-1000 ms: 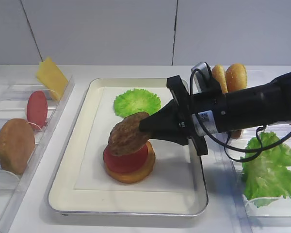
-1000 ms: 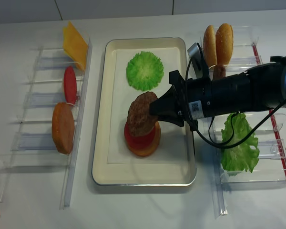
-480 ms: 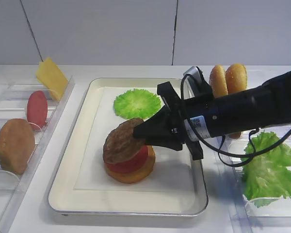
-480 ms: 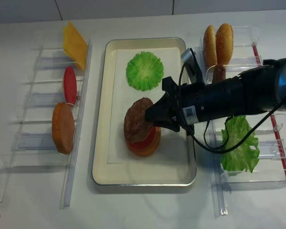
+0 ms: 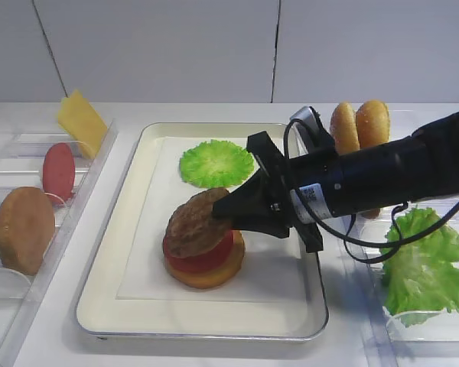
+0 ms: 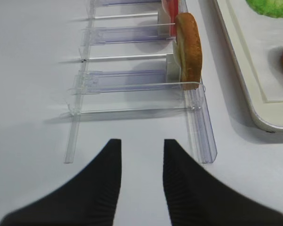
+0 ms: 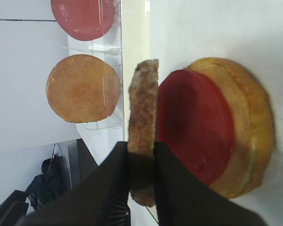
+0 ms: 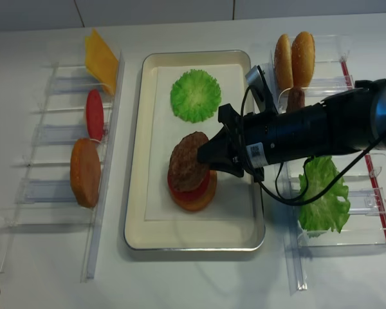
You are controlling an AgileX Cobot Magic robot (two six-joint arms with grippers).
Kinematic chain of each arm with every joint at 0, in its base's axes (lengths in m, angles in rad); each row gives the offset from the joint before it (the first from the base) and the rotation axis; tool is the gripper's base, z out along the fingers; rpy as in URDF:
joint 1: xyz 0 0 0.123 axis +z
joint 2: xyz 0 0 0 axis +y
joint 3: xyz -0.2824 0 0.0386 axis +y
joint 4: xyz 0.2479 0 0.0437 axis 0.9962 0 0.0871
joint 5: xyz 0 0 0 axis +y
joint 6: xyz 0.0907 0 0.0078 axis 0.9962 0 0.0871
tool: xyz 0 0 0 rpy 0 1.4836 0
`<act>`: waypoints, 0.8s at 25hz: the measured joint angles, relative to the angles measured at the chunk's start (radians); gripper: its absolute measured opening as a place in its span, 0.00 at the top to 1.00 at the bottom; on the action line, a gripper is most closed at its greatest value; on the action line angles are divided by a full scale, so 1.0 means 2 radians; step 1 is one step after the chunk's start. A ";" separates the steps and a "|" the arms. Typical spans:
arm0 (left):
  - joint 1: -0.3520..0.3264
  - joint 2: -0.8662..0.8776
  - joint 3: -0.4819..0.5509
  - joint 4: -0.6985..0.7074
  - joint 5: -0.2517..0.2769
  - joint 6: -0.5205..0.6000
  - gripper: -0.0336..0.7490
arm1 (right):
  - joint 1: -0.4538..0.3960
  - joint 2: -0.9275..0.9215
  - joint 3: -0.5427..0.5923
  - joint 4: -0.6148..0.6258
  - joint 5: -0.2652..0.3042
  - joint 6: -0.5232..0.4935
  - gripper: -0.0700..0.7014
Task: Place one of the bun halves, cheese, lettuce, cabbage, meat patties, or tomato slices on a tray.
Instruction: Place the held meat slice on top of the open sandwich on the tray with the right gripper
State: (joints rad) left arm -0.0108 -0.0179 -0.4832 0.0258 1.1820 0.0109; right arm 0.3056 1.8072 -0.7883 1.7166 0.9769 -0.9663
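On the tray, the liner is bare in front of the bun stack and on its left side. Behind the stack lies the green cabbage disc. The right arm blocks the way from the stack's right side.

From my seat, the right gripper covers the right edge of the meat patty in the high view, and my wrist camera crops the fingers at the bottom edge. The tomato slice and bun half under that patty show only their front rims. Beside the tray, a second patty is mostly hidden behind the arm. The lettuce runs off the right edge. I see only the tips of the left gripper; its base is cut off, and the tray's far side is cropped there too
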 joint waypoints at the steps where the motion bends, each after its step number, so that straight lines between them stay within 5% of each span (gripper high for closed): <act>1: 0.000 0.000 0.000 0.000 0.000 0.000 0.69 | 0.000 0.000 0.000 0.000 -0.001 0.000 0.69; 6: 0.000 0.000 0.000 0.000 0.000 0.000 0.69 | 0.000 0.000 0.000 -0.001 -0.005 0.001 0.67; 13: 0.000 0.000 0.000 0.000 0.000 0.000 0.69 | 0.000 0.000 0.000 -0.001 -0.018 0.002 0.50; 20: 0.000 0.000 0.000 0.000 0.000 0.000 0.69 | 0.000 0.000 0.000 -0.020 -0.020 0.010 0.47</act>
State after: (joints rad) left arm -0.0108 -0.0179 -0.4832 0.0258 1.1820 0.0109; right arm 0.3056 1.8072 -0.7883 1.6768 0.9378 -0.9473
